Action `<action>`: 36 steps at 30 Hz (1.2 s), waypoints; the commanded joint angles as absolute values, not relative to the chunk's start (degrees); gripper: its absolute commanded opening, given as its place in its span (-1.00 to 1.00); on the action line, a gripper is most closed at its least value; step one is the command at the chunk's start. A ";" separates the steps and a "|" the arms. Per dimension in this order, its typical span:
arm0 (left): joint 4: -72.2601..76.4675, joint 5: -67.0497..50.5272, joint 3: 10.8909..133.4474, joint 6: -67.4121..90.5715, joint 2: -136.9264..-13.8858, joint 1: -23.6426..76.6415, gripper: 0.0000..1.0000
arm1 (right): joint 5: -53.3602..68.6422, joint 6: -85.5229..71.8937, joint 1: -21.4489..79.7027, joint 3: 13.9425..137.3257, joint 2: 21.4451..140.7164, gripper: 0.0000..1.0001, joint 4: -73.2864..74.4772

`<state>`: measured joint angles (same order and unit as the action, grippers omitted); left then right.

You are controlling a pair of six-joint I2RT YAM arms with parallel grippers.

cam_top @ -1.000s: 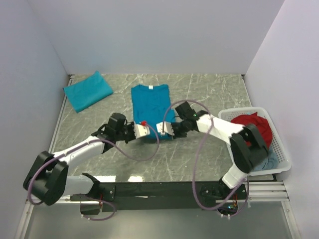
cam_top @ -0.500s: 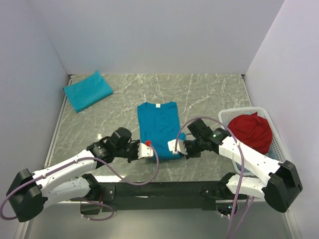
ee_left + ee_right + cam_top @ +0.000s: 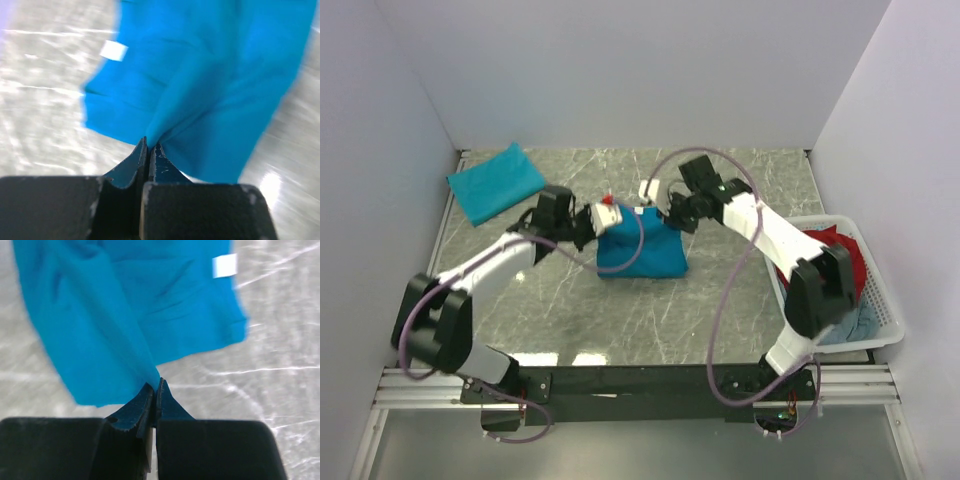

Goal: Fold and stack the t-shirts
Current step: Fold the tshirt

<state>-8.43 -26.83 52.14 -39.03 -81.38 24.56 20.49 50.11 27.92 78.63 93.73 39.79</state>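
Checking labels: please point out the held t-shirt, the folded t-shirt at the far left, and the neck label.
held t-shirt [image 3: 660, 250]: top external view, middle of the cloth.
folded t-shirt [image 3: 495, 183]: top external view, centre of its top face.
neck label [image 3: 113, 50]: left wrist view, its centre.

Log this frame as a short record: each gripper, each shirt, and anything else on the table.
left gripper: shut on an edge of the middle t-shirt
right gripper: shut on the same shirt, further right
middle t-shirt: teal, bunched between the grippers, white neck label showing
folded t-shirt: teal, far left, untouched
basket: white, right side, holds red cloth
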 commanded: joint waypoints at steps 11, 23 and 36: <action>5.89 -26.55 69.95 -33.14 -104.83 16.70 -0.99 | 8.36 38.41 24.00 106.51 117.68 -1.00 32.43; 5.80 -22.59 78.40 -32.35 -114.08 16.61 -0.99 | 8.53 36.04 22.76 107.14 123.74 -1.00 30.94; -10.09 -3.94 96.52 3.50 -109.97 14.16 0.99 | 10.74 13.81 18.64 101.62 116.11 0.45 28.64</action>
<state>-4.25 -6.15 93.82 -8.97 -117.27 15.88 1.37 21.30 21.32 104.14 122.56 27.62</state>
